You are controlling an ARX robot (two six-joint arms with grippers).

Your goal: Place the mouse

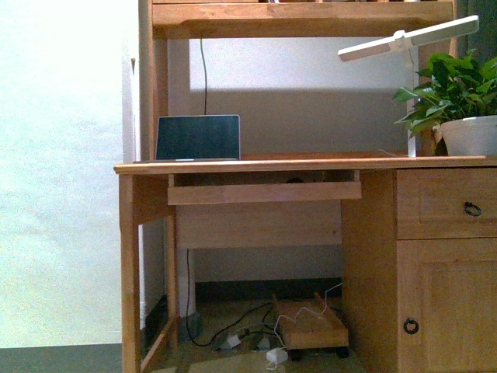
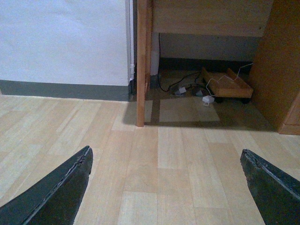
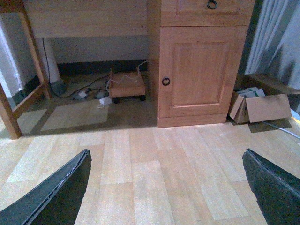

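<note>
A small dark hump point(image 1: 294, 180) peeks over the front of the pull-out tray point(image 1: 233, 193) under the desk top point(image 1: 311, 164); it is too small to tell whether it is the mouse. Neither wrist view shows a mouse. My left gripper point(image 2: 165, 152) hangs open over bare wood floor, facing the desk's left leg point(image 2: 140, 70). My right gripper point(image 3: 166, 152) is open too, above the floor in front of the cabinet door point(image 3: 199, 70). Nothing is between either pair of fingers. Neither arm shows in the front view.
An open laptop point(image 1: 197, 137) stands at the desk's left, a potted plant point(image 1: 458, 109) and a white lamp point(image 1: 408, 39) at its right. Under the desk are a wheeled wooden board point(image 1: 311, 326) and cables point(image 1: 256, 338). A cardboard box point(image 3: 262, 108) lies right of the cabinet.
</note>
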